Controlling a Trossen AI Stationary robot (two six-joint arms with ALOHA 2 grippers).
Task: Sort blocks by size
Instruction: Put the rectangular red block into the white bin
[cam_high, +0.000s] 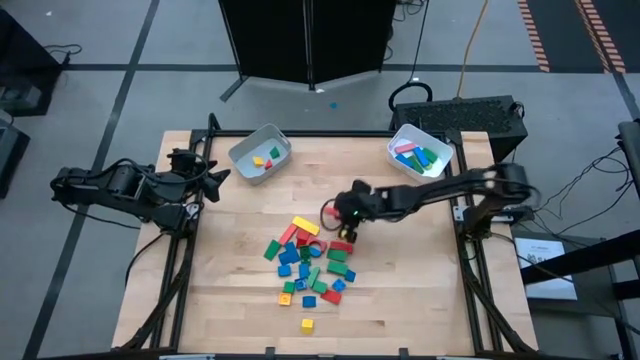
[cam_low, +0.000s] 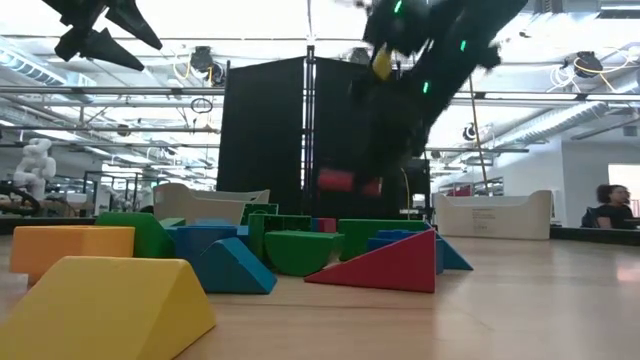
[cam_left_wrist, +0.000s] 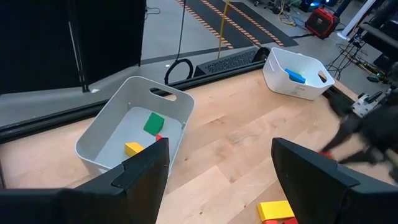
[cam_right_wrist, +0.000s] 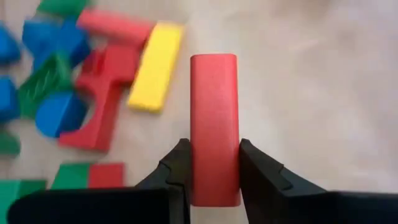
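Note:
The blocks (cam_high: 310, 265) lie in a loose pile of red, blue, green and yellow pieces at the table's middle, toward its near edge; the low view shows them from the side (cam_low: 290, 250). My right gripper (cam_high: 338, 215) hangs over the pile's far edge, shut on a red bar block (cam_right_wrist: 214, 112), which hangs in the air in the low view (cam_low: 350, 181). My left gripper (cam_high: 215, 180) waits open at the table's left edge, its fingers (cam_left_wrist: 143, 171) apart and touching nothing. My right gripper pinches the red bar's two long sides (cam_right_wrist: 214, 168) between its two fingers, at one end of the bar. The rest of the bar sticks out ahead of the fingertips. The fingers come slanting down from the table's right. The bar is lifted clear above the pile.
A grey bin (cam_high: 260, 153) at the far left holds a few small blocks, also seen in the left wrist view (cam_left_wrist: 134, 124). A white bin (cam_high: 420, 150) at the far right holds longer blocks. A yellow wedge (cam_low: 110, 305) lies nearest the low camera.

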